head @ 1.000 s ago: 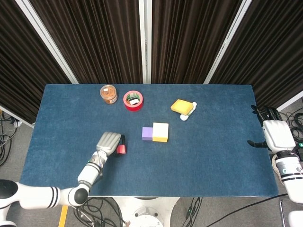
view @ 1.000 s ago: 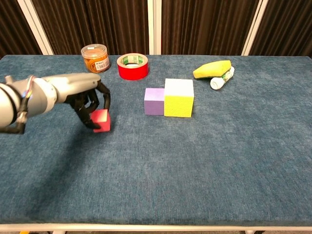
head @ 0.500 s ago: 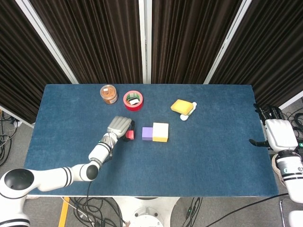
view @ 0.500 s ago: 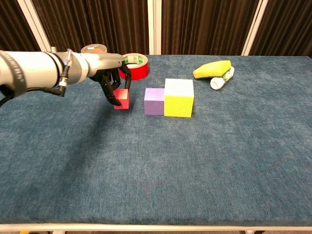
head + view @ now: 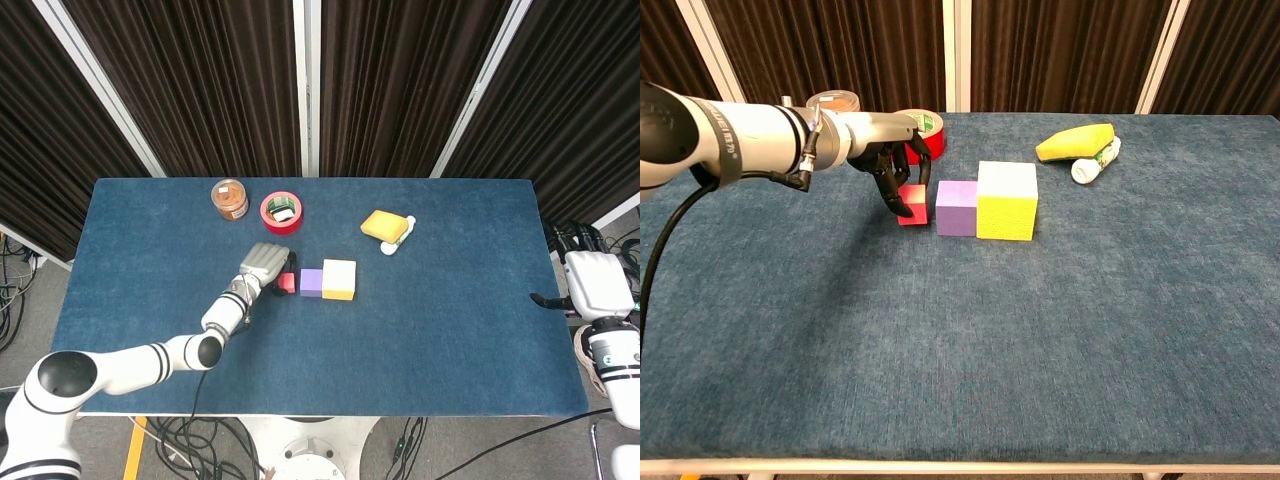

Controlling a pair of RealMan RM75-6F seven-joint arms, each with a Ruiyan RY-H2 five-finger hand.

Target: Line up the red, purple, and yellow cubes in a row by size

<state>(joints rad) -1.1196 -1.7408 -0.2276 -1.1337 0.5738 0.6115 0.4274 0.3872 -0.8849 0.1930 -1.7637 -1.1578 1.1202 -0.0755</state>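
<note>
The yellow cube [image 5: 1007, 201] [image 5: 339, 279], the largest, stands mid-table with the smaller purple cube [image 5: 957, 207] [image 5: 311, 282] touching its left side. My left hand [image 5: 897, 168] [image 5: 264, 264] grips the small red cube [image 5: 913, 204] [image 5: 287, 284] and holds it just left of the purple cube, close to or touching it, low at the cloth. Its fingers hold the cube's front and back. My right hand [image 5: 592, 284] hangs off the table's right edge with fingers apart, holding nothing.
A red tape roll [image 5: 912, 136] [image 5: 281, 212] and an orange-lidded jar [image 5: 835, 106] [image 5: 230, 200] stand at the back left, behind my left hand. A yellow sponge [image 5: 1075, 142] [image 5: 384, 225] and a white bottle [image 5: 1095, 162] lie back right. The blue cloth [image 5: 1040, 340] covers the table.
My left hand has carried the red cube from the left front of the table rightward and back, bringing it up beside the purple cube. The right hand has barely shifted.
</note>
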